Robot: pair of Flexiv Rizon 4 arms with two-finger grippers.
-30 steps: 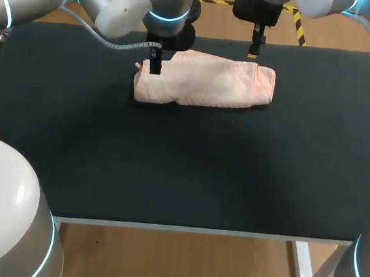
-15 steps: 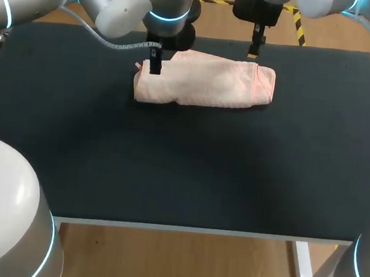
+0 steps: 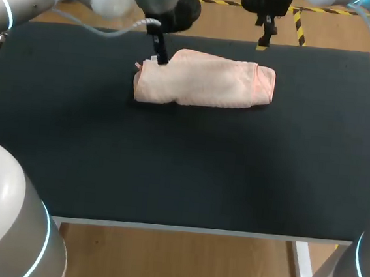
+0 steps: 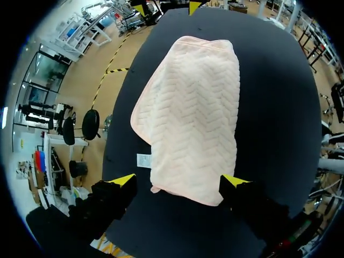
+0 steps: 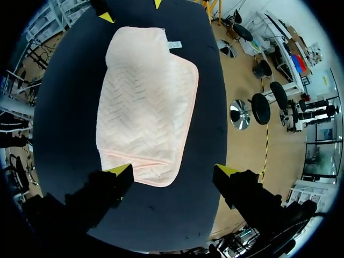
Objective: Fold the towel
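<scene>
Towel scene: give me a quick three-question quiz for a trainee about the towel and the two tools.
1. True or false: the left tool is shut on the towel.
2. Choose one. The towel is: A) spread out in a single layer; B) folded over on itself, lying on the table; C) hanging over the edge.
3. Fill in: the small white tag sticks out at the towel's end nearer the ___ tool, not the right tool.

Key: 1 false, its fingers stand open, either side of the towel's end; 2 B; 3 left.
</scene>
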